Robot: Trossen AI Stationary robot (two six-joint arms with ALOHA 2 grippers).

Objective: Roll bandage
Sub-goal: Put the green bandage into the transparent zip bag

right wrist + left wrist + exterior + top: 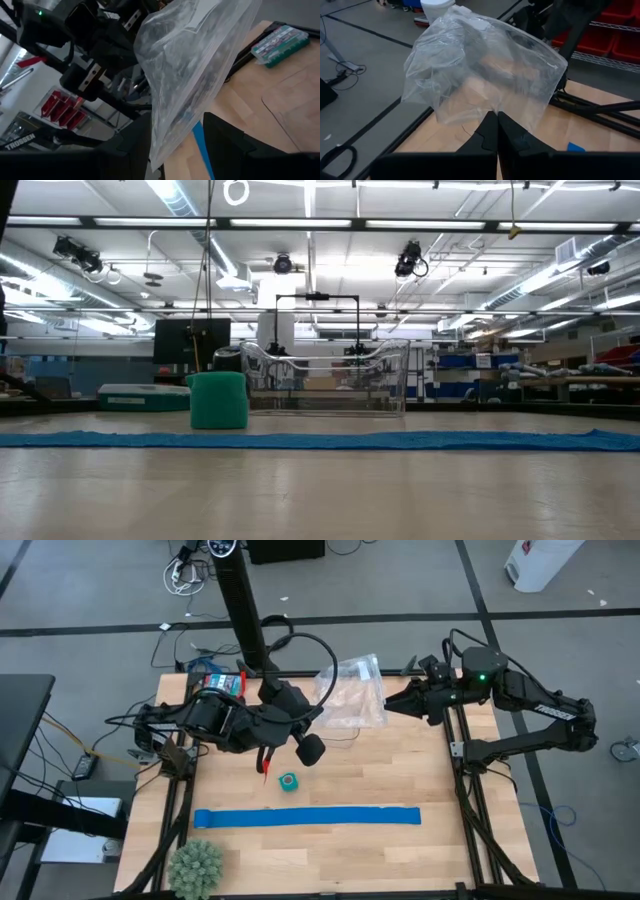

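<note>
Both pincers meet at a clear plastic bag (352, 690) near the far edge of the surface (400, 860). From nine o'clock, the left pincer (496, 131) is clamped shut on the bag's edge, lifting it. From three o'clock, the right pincer (172, 145) has its fingers spread, with the bag's other side hanging between them, probably to pull the mouth open. Just toward six o'clock from the left arm, a small teal roll stands on the surface, touched by neither pincer. Farther toward six o'clock the bandage lies flat as a long blue strip (306, 817), and a green spiky ball (195, 866) sits at the seven o'clock corner.
</note>
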